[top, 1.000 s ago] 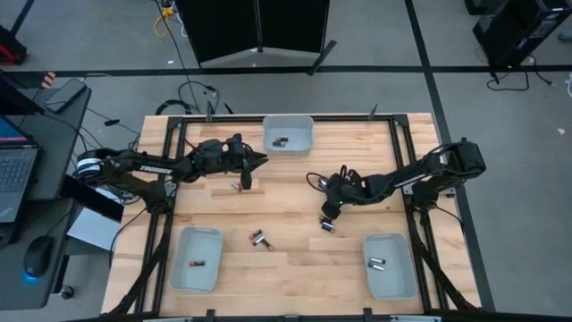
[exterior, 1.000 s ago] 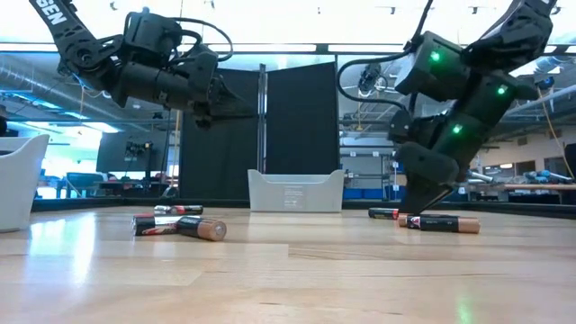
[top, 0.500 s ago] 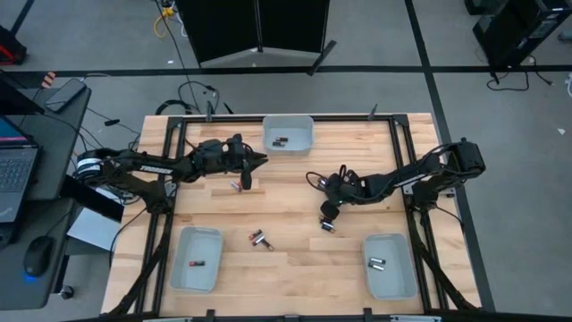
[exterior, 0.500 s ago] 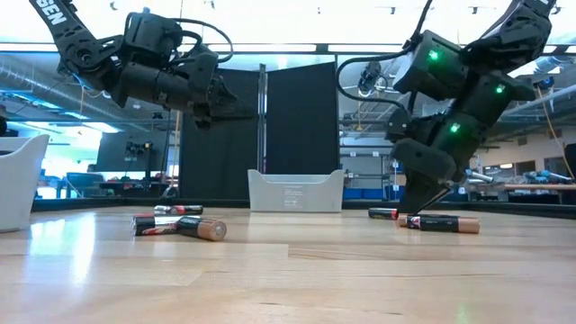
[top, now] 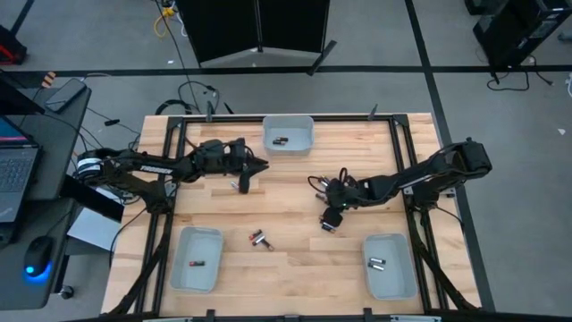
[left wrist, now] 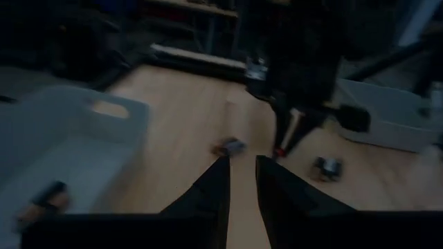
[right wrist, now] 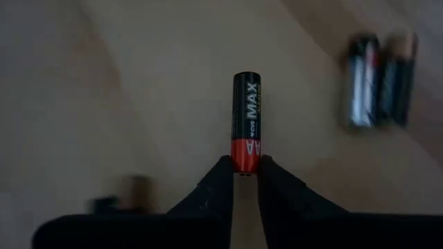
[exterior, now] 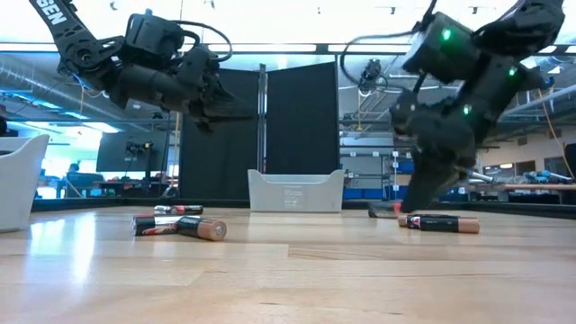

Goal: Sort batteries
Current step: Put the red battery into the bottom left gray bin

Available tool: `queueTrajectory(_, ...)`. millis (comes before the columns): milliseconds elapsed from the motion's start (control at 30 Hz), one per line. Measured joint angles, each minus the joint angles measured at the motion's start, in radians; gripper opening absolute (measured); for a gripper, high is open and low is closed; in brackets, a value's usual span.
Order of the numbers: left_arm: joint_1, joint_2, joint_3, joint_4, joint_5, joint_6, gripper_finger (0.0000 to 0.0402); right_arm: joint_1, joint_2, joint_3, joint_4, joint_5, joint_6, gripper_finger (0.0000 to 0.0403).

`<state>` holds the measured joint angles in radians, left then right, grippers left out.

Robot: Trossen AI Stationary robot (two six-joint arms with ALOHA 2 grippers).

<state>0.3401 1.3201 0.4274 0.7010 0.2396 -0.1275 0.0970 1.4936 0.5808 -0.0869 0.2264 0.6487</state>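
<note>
A: How far along is the sorting?

B: Partway, I'd judge. The far tray (top: 288, 133) holds two batteries, the near-left tray (top: 196, 259) one, and the near-right tray (top: 390, 266) two.

A: And what is in hand?

B: The right gripper (right wrist: 246, 171) is clamped on the red end of a black-and-red battery (right wrist: 246, 122), which sticks straight out ahead of its fingertips. The left gripper (left wrist: 241, 167) hangs over the wood near the far tray, fingers close together with a narrow gap; I cannot tell whether anything sits between them (nothing shows there).

A: What remains loose?

B: A pair of batteries (top: 261, 240) lies on the table well to the side of the right gripper, and one more (top: 328, 226) lies just beside it. Those, plus the held one, need trays.
</note>
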Motion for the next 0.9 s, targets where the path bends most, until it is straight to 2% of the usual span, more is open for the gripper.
queueTrajectory(167,-0.012,0.013,0.0,-0.04,0.096,-0.106,0.0076,0.006,-0.019,0.0,0.138,-0.016,-0.062,0.0056)
queueTrajectory(300,-0.059,0.071,0.0,-0.012,0.097,-0.166,0.0077,0.006,-0.02,0.001,0.257,-0.019,-0.118,0.0056)
queueTrajectory(400,-0.101,0.122,0.001,0.035,0.057,-0.184,0.0086,0.005,-0.02,0.001,0.32,-0.019,-0.15,0.0056)
queueTrajectory(600,-0.137,0.226,0.016,0.197,0.044,-0.339,0.0139,0.004,-0.021,0.002,0.345,-0.018,-0.171,0.0056)
queueTrajectory(900,-0.144,0.418,0.19,0.193,0.172,-0.428,0.0227,0.005,-0.021,0.002,0.351,-0.013,-0.196,0.0057)
